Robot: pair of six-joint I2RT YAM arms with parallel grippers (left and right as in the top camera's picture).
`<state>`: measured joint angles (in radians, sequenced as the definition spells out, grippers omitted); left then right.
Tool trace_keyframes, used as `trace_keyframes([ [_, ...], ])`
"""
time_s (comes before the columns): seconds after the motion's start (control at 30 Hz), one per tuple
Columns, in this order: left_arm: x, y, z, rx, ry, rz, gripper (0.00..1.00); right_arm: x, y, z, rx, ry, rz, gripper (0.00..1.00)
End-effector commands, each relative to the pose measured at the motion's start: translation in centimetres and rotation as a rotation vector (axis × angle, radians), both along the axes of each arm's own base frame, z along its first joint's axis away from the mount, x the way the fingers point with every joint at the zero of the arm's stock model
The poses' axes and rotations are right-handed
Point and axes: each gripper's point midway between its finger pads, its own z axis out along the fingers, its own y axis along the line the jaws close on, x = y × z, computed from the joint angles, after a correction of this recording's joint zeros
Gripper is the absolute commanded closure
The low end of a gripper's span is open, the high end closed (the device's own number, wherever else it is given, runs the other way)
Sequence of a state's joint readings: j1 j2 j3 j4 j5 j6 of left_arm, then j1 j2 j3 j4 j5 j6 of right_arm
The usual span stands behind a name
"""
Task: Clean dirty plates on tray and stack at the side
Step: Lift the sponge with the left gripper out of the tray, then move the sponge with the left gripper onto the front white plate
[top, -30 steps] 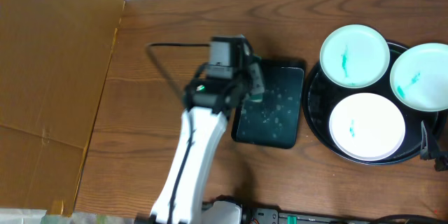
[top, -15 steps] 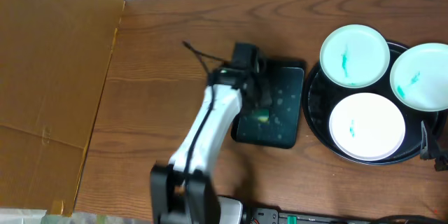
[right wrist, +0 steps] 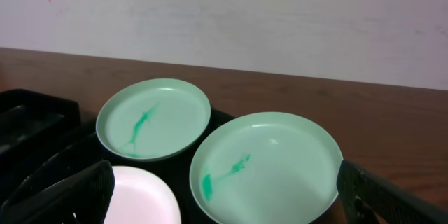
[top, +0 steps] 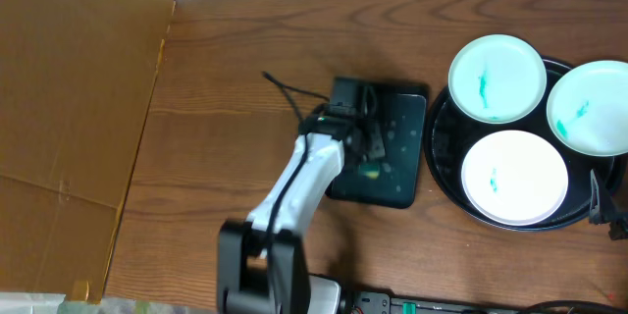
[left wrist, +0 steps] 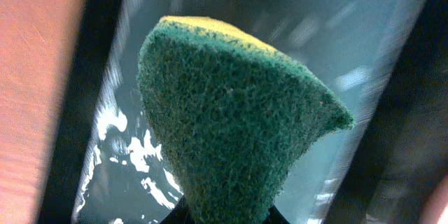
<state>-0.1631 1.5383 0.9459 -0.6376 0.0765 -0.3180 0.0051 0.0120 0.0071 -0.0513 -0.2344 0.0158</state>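
So the L gripper [left wrist: 224,217] is pinching a green and yellow sponge [left wrist: 231,126] tight, and the sponge hangs over the small black tray [top: 397,184] w/ water [left wrist: 133,154] in it. I can't tell if the tip is in the water yet. I think the step is getting the sponge wet. To do it well, dip just the tip, don't push hard on the bottom, then lift straight up and let the drips fall back in, so the wood table [top: 226,108] stays dry. Don't loosen the pinch or the sponge drops. The 3 dirty plates [top: 497,77] sit on the big round black tray [top: 433,147], just to the R of the water tray, each w/ a teal smear [top: 483,86]. None looks clean or stacked yet. The R gripper [right wrist: 224,171] is spread wide, holds nothing, and hovers low by the plates. Next, the sponge should go up and over both rims, then come down on the nearest plate from above.
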Motion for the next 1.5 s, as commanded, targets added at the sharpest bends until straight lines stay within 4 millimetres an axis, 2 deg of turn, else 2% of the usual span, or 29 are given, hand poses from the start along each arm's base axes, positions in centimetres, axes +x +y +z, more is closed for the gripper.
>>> trace_keyframes([
  [0.0,0.7,-0.5,1.5,-0.021,-0.010,-0.001,0.93,-0.1,0.2,0.0,0.012,0.003,0.007,0.01],
  [0.07,1.6,-1.1,4.3,-0.052,-0.053,-0.009,0.93,-0.1,0.2,0.0,0.012,0.003,0.007,0.01],
  [0.17,2.5,-2.1,10.2,-0.117,-0.164,-0.029,0.93,-0.1,0.2,0.0,0.012,0.003,0.007,0.01],
  [0.3,2.0,-3.5,16.6,-0.222,-0.326,-0.062,0.93,-0.1,0.2,0.0,0.012,0.003,0.007,0.01],
  [0.4,0.8,-4.1,18.5,-0.293,-0.353,0.026,0.93,-0.1,0.2,0.0,0.012,0.003,0.007,0.01],
  [0.47,0.1,-5.1,18.6,-0.326,-0.330,0.053,0.93,-0.1,0.2,0.0,0.012,0.003,0.007,0.01],
  [0.53,-0.5,-6.7,18.0,-0.343,-0.298,0.036,0.93,-0.1,0.2,0.0,0.012,0.003,0.007,0.01],
  [0.63,-1.0,-9.9,16.2,-0.366,-0.237,-0.002,0.93,-0.1,0.2,0.0,0.012,0.003,0.007,0.01],
  [0.77,-1.3,-14.9,12.0,-0.360,-0.141,-0.060,0.93,-0.1,0.2,0.0,0.012,0.003,0.007,0.01],
  [0.87,-1.7,-18.9,7.9,-0.320,-0.070,-0.130,0.93,-0.1,0.2,0.0,0.012,0.003,0.007,0.01],
  [0.97,-1.9,-22.3,4.6,-0.310,-0.038,-0.194,0.93,-0.1,0.2,0.0,0.012,0.003,0.007,0.01],
  [1.07,-2.1,-24.3,2.0,-0.302,-0.017,-0.230,0.93,-0.1,0.2,0.0,0.012,0.003,0.007,0.01],
  [1.2,-2.6,-25.7,-0.1,-0.303,0.015,-0.200,0.93,-0.1,0.2,0.0,0.012,0.003,0.007,0.01],
  [1.4,-3.4,-26.5,-1.2,-0.272,0.016,-0.206,0.93,-0.1,0.2,0.0,0.012,0.003,0.007,0.01],
  [1.47,-4.0,-27.1,-1.1,-0.273,0.016,-0.226,0.87,-0.1,0.2,0.0,0.012,0.003,0.007,0.01],
])
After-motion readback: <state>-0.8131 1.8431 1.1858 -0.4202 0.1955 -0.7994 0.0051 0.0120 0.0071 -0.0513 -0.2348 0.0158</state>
